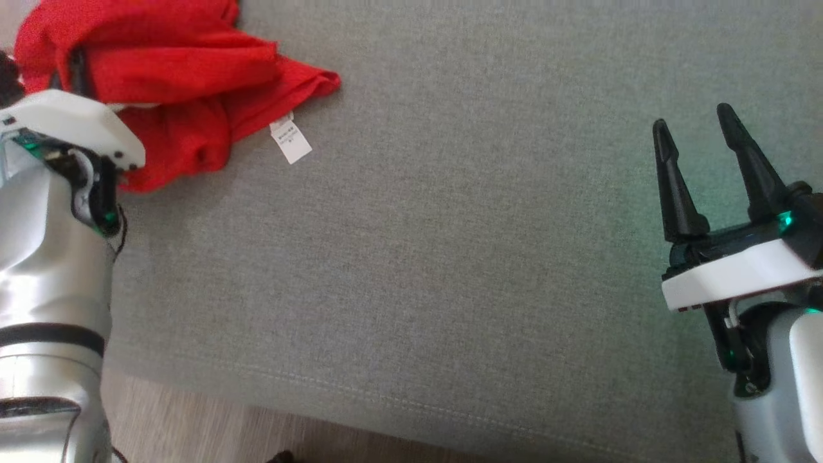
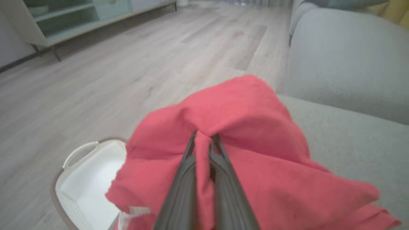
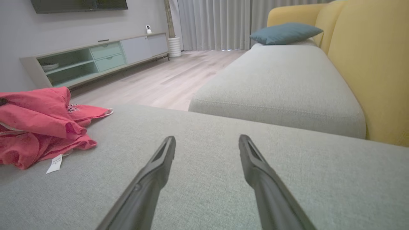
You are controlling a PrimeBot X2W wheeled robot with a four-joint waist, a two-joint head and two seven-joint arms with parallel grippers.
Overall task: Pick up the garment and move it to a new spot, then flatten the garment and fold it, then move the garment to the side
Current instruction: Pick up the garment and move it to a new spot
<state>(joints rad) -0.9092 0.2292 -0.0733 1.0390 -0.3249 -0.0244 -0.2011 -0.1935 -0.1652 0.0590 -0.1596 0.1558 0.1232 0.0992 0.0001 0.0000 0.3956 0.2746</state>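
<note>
Up close, the left wrist view has the left gripper (image 2: 203, 136) pinching a ridge of the red garment (image 2: 249, 121) between its two fingers, which stand nearly together with cloth bunched around them. The garment's 3 o'clock side lies on the grey upholstered seat (image 2: 358, 150). At 8 o'clock its edge overlaps a white laundry basket (image 2: 80, 150) on the wooden floor (image 2: 111, 73).

In the right wrist view the right gripper (image 3: 207, 140) hovers over the same seat with its fingers spread wide above bare fabric. The garment is a crumpled heap at 9 o'clock, well apart from it, with a white care label (image 3: 54, 164) lying on the seat at its near edge (print too small to read). A teal cushion (image 3: 284, 32) sits at 1 o'clock beside a yellow sofa back (image 3: 367, 64).

From the head view the garment lies at 10 to 11 o'clock with the left wrist over it. The right gripper stands at 3 o'clock, fingers apart.
</note>
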